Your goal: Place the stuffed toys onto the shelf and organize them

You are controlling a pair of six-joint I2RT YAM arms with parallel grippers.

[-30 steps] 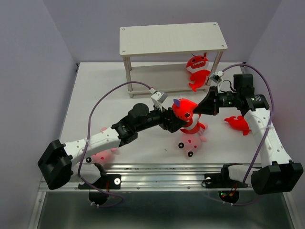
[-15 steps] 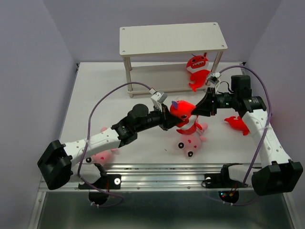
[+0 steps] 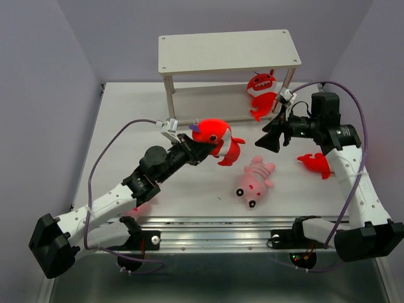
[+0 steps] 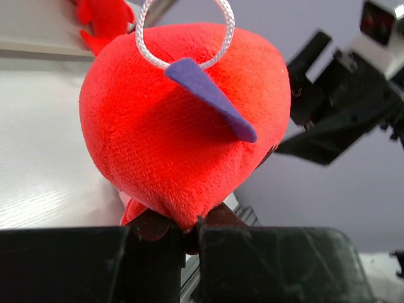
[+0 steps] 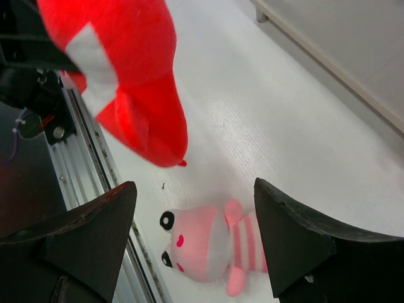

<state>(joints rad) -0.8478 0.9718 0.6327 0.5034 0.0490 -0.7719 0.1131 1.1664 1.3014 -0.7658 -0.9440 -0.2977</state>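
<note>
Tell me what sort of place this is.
Probably a robot lab test cell: a left arm and right arm bolted to a metal rail at a white table, plain walls close around it, and a small shelf with plush toys as props.

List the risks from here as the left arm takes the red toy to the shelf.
The left pincer pinches only a small fold at the face of the red toy; it may slip out on the way.
The open right pincer hangs close beside it; the arms might clip.
Another red monster sits on the lower board of the shelf and could be knocked.
</note>
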